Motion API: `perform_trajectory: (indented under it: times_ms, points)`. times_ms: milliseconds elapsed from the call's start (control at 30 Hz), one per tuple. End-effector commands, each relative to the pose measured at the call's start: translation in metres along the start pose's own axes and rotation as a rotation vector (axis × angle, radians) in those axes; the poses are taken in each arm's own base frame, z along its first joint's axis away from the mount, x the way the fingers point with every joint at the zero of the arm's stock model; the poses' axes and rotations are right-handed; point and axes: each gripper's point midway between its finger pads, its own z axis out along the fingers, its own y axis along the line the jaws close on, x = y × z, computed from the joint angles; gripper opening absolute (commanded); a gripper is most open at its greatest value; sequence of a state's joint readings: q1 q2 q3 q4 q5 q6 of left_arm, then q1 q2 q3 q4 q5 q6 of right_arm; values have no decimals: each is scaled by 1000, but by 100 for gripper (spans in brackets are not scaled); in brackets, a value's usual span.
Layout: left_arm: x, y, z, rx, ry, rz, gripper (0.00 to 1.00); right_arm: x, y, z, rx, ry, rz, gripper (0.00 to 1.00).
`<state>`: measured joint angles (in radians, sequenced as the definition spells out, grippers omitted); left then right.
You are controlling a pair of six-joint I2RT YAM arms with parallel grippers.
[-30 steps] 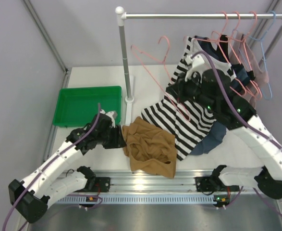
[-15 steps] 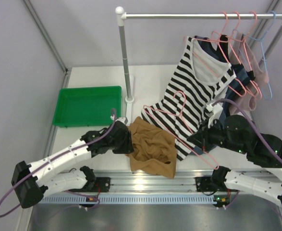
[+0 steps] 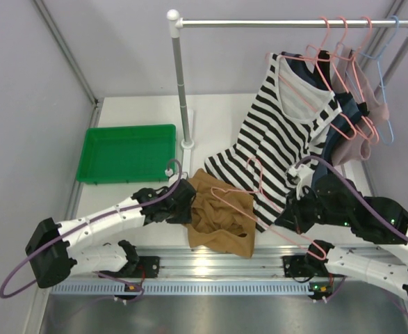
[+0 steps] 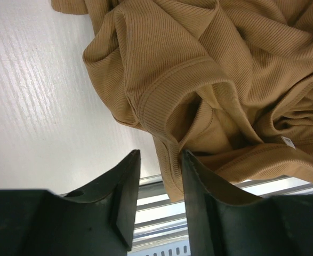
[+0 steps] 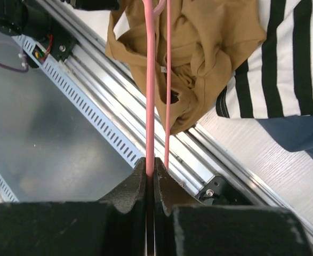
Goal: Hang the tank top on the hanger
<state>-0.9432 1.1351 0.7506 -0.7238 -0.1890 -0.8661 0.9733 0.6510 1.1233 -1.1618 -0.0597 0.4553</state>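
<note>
The tan tank top (image 3: 221,224) lies crumpled near the table's front edge, also seen in the left wrist view (image 4: 199,64) and the right wrist view (image 5: 199,48). My right gripper (image 3: 287,214) is shut on one wire of the pink hanger (image 3: 235,200), which stretches low over the tank top with its hook (image 3: 256,165) over the striped top. In the right wrist view the gripper (image 5: 150,160) pinches the hanger (image 5: 150,80). My left gripper (image 3: 187,203) sits at the top's left edge, its jaws (image 4: 159,154) apart, with a hem fold between the tips against the right finger.
A black-and-white striped top (image 3: 280,139) hangs from the rack rail (image 3: 273,22) and drapes onto the table. Other hangers, a navy garment (image 5: 300,138) and a blue hanger (image 3: 388,132) are at the right. A green tray (image 3: 127,153) is at the left, the rack pole (image 3: 181,83) behind, the aluminium rail (image 3: 217,264) in front.
My right gripper carried the pink hanger from near the rack down toward the front rail. My left gripper moved right to the top's edge and its jaws narrowed.
</note>
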Motion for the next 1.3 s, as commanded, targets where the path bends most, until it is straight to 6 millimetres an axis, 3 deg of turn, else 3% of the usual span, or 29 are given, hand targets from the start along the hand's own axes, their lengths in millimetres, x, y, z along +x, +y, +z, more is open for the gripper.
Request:
perform_trajectory:
  times_ms: [0, 67, 233, 367, 900, 1267]
  points:
    - [-13, -7, 0, 6, -54, -11, 40, 7, 13, 2, -74, 44, -19, 0]
    - [-12, -5, 2, -3, -52, -3, 36, 11, 14, 6, -85, 67, -26, 0]
    - [-11, -3, 2, -18, -53, 9, 12, 15, 22, 12, -135, 103, -42, 0]
    - [-10, -4, -1, -18, -49, 26, 0, 16, 28, 18, -167, 122, -50, 0]
    - [-29, -23, -41, 43, -93, 99, 0, 11, 48, 55, -286, 129, -69, 0]
    - [-42, -28, -71, 45, -125, 208, 0, -6, 50, 106, -325, -8, -110, 0]
